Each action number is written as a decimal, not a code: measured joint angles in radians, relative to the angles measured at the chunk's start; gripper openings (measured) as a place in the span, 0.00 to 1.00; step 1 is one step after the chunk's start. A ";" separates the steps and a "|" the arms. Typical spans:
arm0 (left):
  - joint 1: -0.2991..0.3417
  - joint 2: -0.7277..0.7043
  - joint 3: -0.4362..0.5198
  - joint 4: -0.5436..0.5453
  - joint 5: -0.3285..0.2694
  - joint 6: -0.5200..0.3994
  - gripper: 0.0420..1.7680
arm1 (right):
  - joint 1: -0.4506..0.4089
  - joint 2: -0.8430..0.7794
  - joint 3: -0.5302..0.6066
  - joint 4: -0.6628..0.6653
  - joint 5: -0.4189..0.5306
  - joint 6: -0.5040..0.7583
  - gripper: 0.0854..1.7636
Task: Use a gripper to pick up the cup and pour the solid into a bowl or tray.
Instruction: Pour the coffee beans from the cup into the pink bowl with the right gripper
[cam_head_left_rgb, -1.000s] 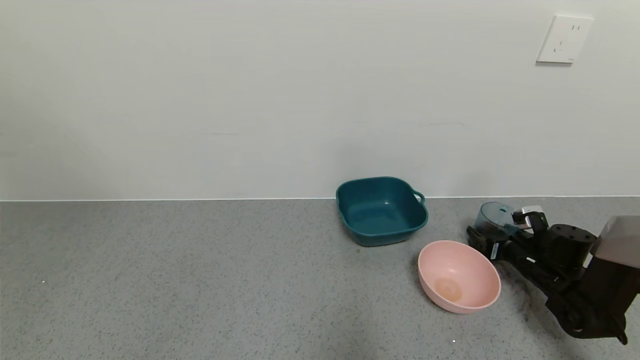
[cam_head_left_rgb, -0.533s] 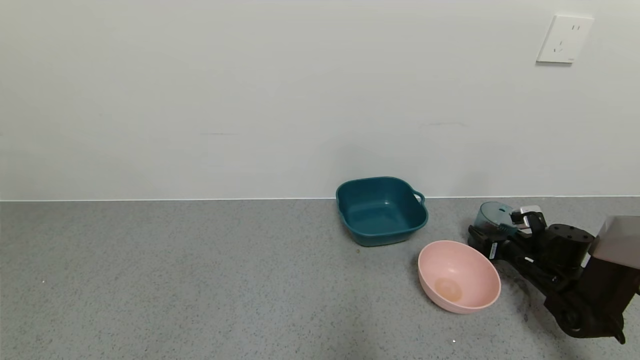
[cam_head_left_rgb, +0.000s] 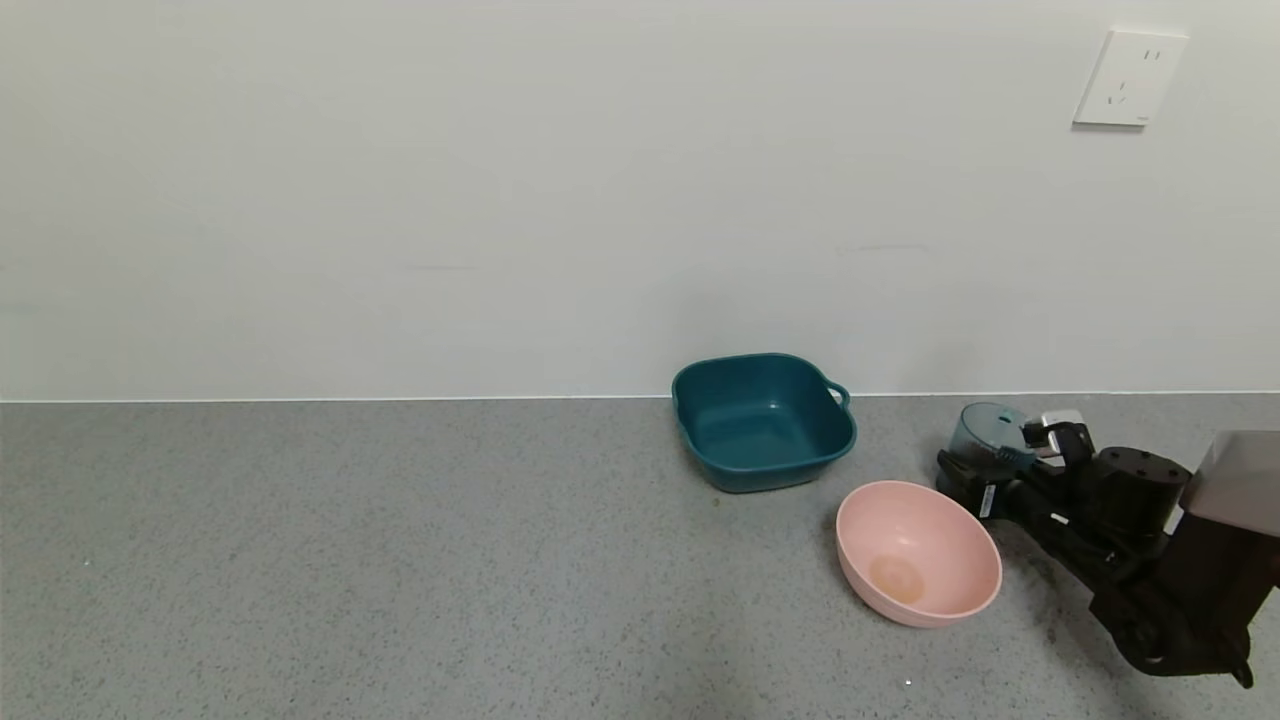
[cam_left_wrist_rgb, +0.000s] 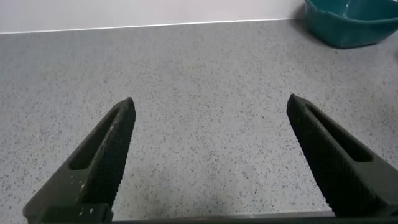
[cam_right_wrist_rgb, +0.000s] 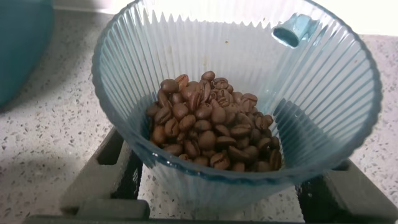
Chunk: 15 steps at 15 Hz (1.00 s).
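Right wrist view gives me the clearest read: the cup (cam_right_wrist_rgb: 239, 99) sits between my right gripper (cam_right_wrist_rgb: 217, 186) fingers, one finger (cam_right_wrist_rgb: 109, 171) on each side of its ribbed wall, and the beans (cam_right_wrist_rgb: 211, 124) lie heaped in its bottom, none spilled that I can see. I judge the fingers pressed onto the cup, though the contact itself is hidden behind the plastic. From the head view the cup (cam_head_left_rgb: 985, 432) stands upright on the counter (cam_head_left_rgb: 400, 560) at the far right, near the wall, with the right gripper (cam_head_left_rgb: 1000, 470) reaching in from the robot's side. I can't tell whether its base is touching the counter or just off it.

The pink bowl (cam_head_left_rgb: 985, 570) lies just beside the gripper, toward the robot's left, and looks empty apart from a faint mark in its bottom. The teal basin (cam_head_left_rgb: 700, 385) beyond it is empty too.

So I'd call the grasp done or nearly so; lifting, carrying over the bowl and tipping are all left.

My left gripper (cam_left_wrist_rgb: 211, 155) hangs spread wide over bare counter, out of the head view, holding nothing
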 joint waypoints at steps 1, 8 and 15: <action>0.000 0.000 0.000 0.000 0.000 0.000 0.99 | -0.003 -0.007 0.004 0.000 0.000 0.000 0.76; 0.000 0.000 0.000 0.000 0.000 0.000 0.99 | -0.007 -0.150 0.062 0.089 0.010 -0.020 0.76; 0.000 0.000 0.000 0.000 0.000 0.000 0.99 | -0.010 -0.430 0.068 0.382 0.014 -0.194 0.76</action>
